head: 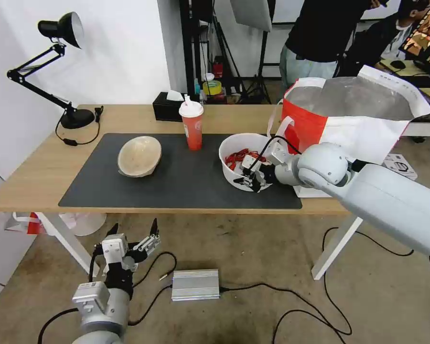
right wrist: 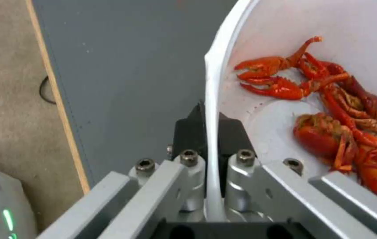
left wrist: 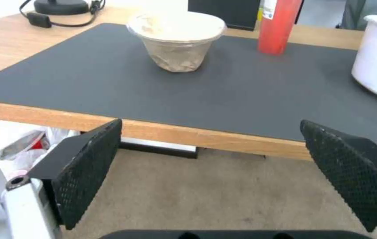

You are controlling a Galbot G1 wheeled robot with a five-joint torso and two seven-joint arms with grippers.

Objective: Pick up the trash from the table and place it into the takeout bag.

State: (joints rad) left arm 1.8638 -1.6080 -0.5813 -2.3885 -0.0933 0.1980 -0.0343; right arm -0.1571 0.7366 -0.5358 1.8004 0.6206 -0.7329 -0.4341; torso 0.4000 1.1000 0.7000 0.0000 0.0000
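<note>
A large white plastic bowl [head: 234, 165] [right wrist: 285, 30] with red crayfish shells [right wrist: 343, 109] stands on the dark mat [head: 186, 181] of the table [head: 33, 177]. My right gripper [head: 252, 180] [right wrist: 209, 127] is shut on its near rim, one finger inside and one outside. A red paper cup [head: 192, 126] [left wrist: 279, 26] with white lid and straw stands at the mat's back. The beige pulp bowl [head: 139, 155] [left wrist: 177, 36] stands upright on the mat's left part. The white-and-red takeout bag [head: 349, 114] stands open at the right end. My left gripper [head: 134, 234] [left wrist: 215, 166] hangs open below the table's front edge.
A black desk lamp [head: 64, 71] stands at the back left and a black tissue box [head: 167, 107] behind the cup. On the floor lie a silver power box [head: 196, 284] and cables. White table legs [head: 337, 243] stand below. People stand behind the table.
</note>
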